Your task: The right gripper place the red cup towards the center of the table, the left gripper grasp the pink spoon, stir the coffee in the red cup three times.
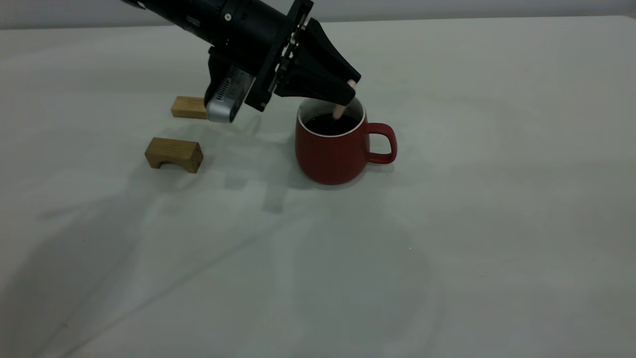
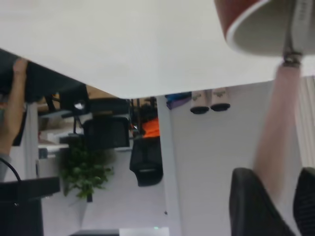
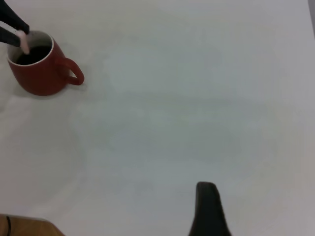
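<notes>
Dipping the spoon (image 1: 341, 108) into the cup's (image 1: 332, 154) coffee (image 1: 330, 125), left gripper (image 1: 352, 88) clamped on its handle, two wooden blocks (image 1: 174, 154) beside, right gripper's (image 3: 208, 209) state untellable, well apart.

The red cup (image 1: 332, 151) stood near the middle of the table (image 1: 447, 248), the pink spoon (image 1: 341, 110) dipping into its coffee (image 1: 328, 125). Two wooden blocks (image 1: 174, 154) lay left of it, one behind the other.
</notes>
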`<action>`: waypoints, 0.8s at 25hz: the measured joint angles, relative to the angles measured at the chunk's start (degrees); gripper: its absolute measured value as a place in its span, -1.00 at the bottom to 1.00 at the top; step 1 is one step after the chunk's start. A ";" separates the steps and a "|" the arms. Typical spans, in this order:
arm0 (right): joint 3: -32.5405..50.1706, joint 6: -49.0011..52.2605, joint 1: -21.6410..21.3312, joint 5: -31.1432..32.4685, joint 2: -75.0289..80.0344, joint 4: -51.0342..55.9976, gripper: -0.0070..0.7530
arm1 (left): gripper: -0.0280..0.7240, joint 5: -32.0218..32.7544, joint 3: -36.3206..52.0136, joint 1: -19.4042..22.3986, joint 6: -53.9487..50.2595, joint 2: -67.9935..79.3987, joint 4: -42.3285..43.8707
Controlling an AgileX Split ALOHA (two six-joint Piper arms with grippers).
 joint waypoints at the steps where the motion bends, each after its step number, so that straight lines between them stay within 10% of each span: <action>1: 0.00 0.00 0.00 0.00 0.00 0.00 0.55 | -0.07 -0.28 -0.12 0.00 0.00 -0.42 1.21; 15: 0.00 0.00 0.00 0.00 0.00 0.00 0.55 | -0.01 10.35 -18.96 -0.11 -5.39 -8.13 44.51; 20: 0.00 0.00 0.00 -0.04 0.00 0.00 0.55 | -0.01 10.35 -22.02 -0.11 12.72 -16.36 61.62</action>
